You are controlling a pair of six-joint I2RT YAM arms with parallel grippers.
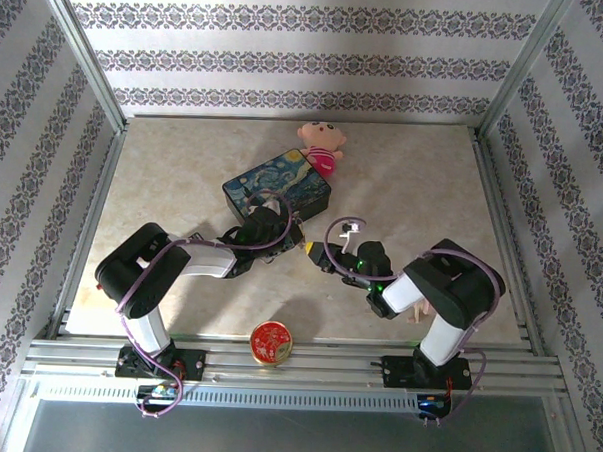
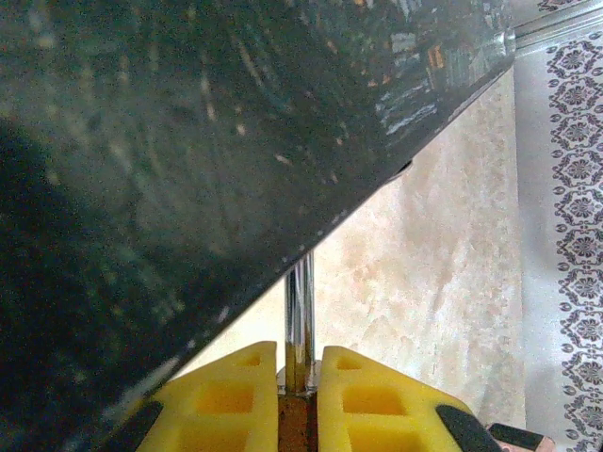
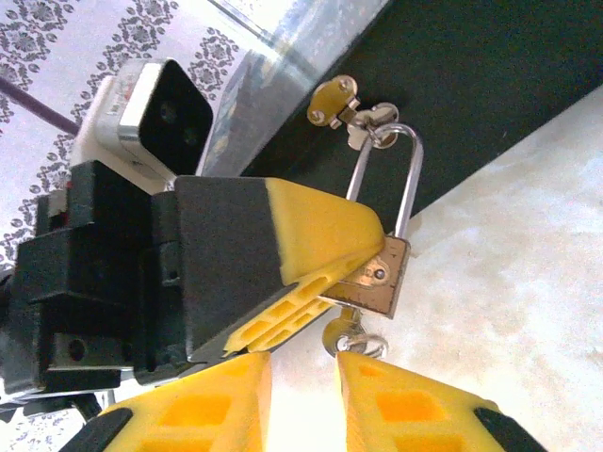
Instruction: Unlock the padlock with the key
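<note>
The blue tin box (image 1: 276, 188) is a dark blur across the left wrist view. Just beside it, the left gripper (image 2: 299, 372) pinches the padlock (image 3: 386, 278) by its brass body, shackle upright. The right gripper (image 3: 303, 386) sits below, fingers slightly parted. They do not yet grip the key (image 3: 339, 331) under the lock.

Left pincer (image 1: 289, 235) at blue tin box (image 1: 276, 188), right pincer (image 1: 318, 254) facing it, pink doll (image 1: 323, 147) behind, red tin (image 1: 270, 343) nearest

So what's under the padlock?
A key sits right under the padlock, just above the open right gripper. Its blade is hidden, possibly inside the lock.
</note>
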